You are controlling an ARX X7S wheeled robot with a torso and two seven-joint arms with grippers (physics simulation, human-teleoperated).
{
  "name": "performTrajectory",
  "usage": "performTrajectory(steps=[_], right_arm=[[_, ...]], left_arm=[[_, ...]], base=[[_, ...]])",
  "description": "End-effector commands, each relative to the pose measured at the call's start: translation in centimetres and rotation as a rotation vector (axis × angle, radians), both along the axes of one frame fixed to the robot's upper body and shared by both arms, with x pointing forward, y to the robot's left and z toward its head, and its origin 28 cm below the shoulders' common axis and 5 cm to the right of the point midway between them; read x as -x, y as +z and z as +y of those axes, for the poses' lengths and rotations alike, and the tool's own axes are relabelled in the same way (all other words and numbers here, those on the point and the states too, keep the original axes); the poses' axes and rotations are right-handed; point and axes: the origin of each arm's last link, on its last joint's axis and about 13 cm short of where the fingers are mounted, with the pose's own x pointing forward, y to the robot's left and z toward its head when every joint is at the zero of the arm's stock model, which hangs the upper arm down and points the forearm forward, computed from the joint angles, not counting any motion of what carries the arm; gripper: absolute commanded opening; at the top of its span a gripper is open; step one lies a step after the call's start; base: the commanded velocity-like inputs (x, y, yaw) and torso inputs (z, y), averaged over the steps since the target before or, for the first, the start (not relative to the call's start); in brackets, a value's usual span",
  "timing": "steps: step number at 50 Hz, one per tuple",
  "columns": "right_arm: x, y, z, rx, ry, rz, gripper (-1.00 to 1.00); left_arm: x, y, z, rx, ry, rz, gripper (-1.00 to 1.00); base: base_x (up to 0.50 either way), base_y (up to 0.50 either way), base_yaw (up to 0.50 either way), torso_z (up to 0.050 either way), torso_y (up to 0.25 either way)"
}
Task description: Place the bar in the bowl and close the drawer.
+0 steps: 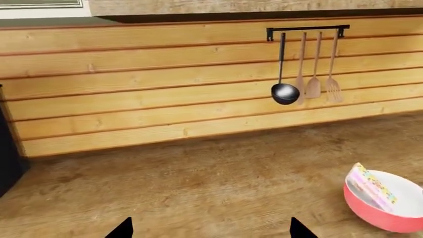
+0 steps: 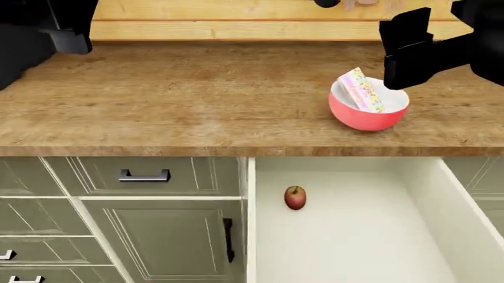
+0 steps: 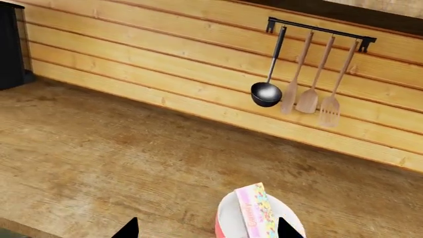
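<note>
The right gripper [image 3: 206,229] is seen with its two dark fingertips spread wide apart and nothing between them, so it is released; in the head view it hangs just above and behind the bowl [image 2: 367,107], at the right of the counter [image 2: 181,100]. The bar [image 2: 362,90] is already lying tilted inside the bowl, one end propped against the rim, and is touched by neither gripper. The placing can therefore be judged done, and the closing of the drawer [image 2: 346,236] is the step in hand.

That step would best be done with the right arm lifted clear of the bowl first, so that the bowl is not knocked and the bar is not tipped out. The drawer front is out of view below the frame, so the push would have to be aimed low and applied squarely, straight towards the cabinet, to keep the drawer from skewing. A small apple [image 2: 295,198] is lying inside and may roll when the drawer is moved.

The left gripper [image 1: 210,230] is also open and empty, held over bare counter near the back wall, with the bowl off to one side.
</note>
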Motion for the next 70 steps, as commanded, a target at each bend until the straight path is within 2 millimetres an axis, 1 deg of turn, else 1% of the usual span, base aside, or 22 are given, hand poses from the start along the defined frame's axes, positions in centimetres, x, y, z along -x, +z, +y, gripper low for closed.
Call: performTrajectory(steps=[1, 11, 20, 27, 50, 56, 70], right_arm=[[0.3, -0.3, 0.0, 0.01, -0.004, 0.007, 1.0], [0.3, -1.1, 0.2, 0.017, 0.013, 0.033, 1.0], [0.0, -2.8, 0.4, 0.041, 0.043, 0.139, 1.0], [-0.1, -3.6, 0.6, 0.05, 0.053, 0.164, 1.0], [0.0, -3.8, 0.6, 0.055, 0.034, 0.185, 1.0], [0.0, -3.7, 0.5, 0.037, 0.024, 0.186, 1.0], [-0.3, -4.1, 0.6, 0.064, 0.009, 0.215, 1.0]], left_arm=[[0.2, -0.2, -0.1, 0.001, -0.013, 0.005, 1.0], [0.3, -0.6, -0.2, -0.004, -0.019, 0.015, 1.0], [-0.2, -2.5, 0.0, -0.021, -0.024, 0.092, 1.0], [-0.3, -3.0, 0.0, -0.028, -0.028, 0.112, 1.0], [-0.2, -3.3, -0.1, -0.033, -0.038, 0.125, 1.0], [-0.3, -3.4, -0.1, -0.03, -0.041, 0.133, 1.0], [-0.6, -3.5, -0.2, -0.03, -0.047, 0.138, 1.0]], base=[[0.0, 0.5, 0.0, 0.0, 0.0], [0.0, 0.5, 0.0, 0.0, 0.0], [0.0, 0.5, 0.0, 0.0, 0.0], [0.0, 0.5, 0.0, 0.0, 0.0], [-0.05, 0.5, 0.0, 0.0, 0.0], [0.0, 0.0, 0.0, 0.0, 0.0], [0.5, 0.13, 0.0, 0.0, 0.0]])
